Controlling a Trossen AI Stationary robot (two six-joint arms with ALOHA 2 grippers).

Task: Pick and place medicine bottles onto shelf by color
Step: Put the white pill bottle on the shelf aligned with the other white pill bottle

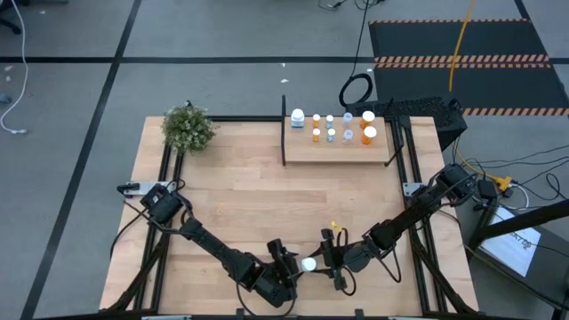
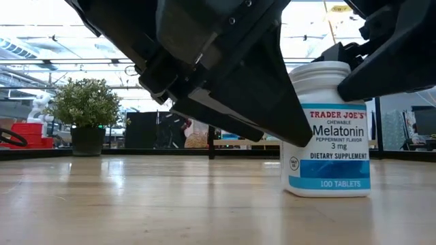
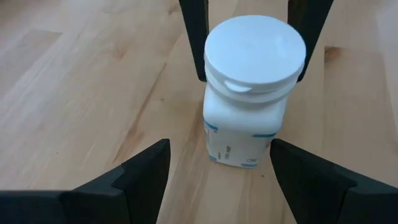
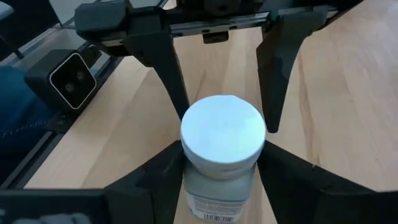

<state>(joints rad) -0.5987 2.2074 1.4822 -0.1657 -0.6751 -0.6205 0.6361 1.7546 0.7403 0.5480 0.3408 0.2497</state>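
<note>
A larger white bottle with a white cap and a blue-banded label stands upright on the tabletop near its near edge. My right gripper is shut on it. My left gripper is open. Its fingers stand on either side of the bottle without touching it, facing the right gripper. The shelf sits at the far edge and carries several small orange and pale-blue bottles. A black post rises at its left corner. My right gripper pinches the white bottle between its two fingers just under the cap, at the shoulder. The fingers come slanting down from the table's right. The bottle is upright, and its base rests on the table.
A green bushy plant stands at the table's far left corner. The wide stretch of bare wood between the grippers and the shelf holds nothing. Both arms crowd the near edge, tip to tip.
</note>
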